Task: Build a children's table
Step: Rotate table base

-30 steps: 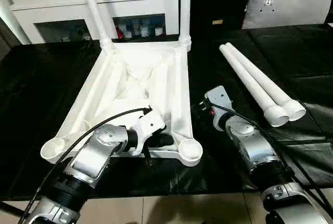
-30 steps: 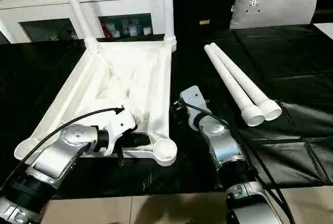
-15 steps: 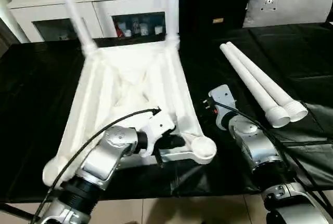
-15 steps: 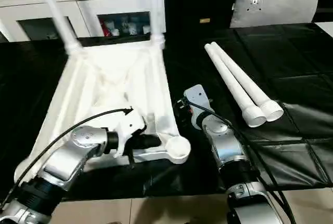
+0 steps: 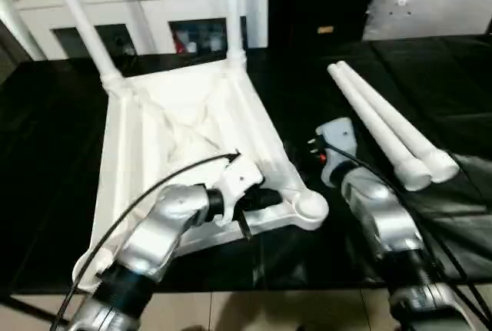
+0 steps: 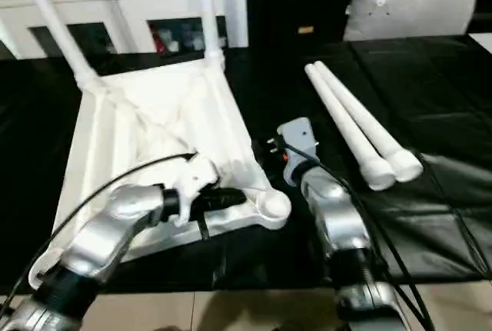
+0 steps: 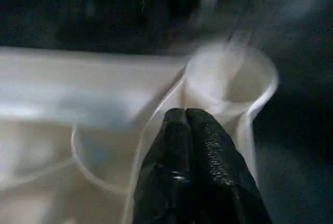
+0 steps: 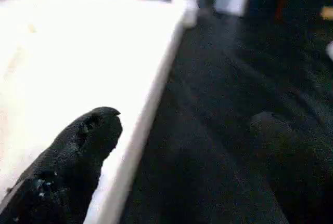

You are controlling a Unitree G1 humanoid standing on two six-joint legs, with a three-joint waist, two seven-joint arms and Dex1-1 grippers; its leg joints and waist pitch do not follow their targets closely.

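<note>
Tabletop rim in closed left hand; right hand wide open, empty, beside it.

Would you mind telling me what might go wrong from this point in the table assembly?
The left gripper is shut on the near rim of the upturned tabletop beside an empty corner socket; the thin pinch may slip. The two fitted legs rise tall and could sway or loosen. The two loose legs on the black cover could roll off toward the edge.

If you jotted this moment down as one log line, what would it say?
stage: two legs fitted, two legs loose on black cover | left hand: shut on tabletop rim near empty corner socket | right hand: open, beside tabletop
</note>
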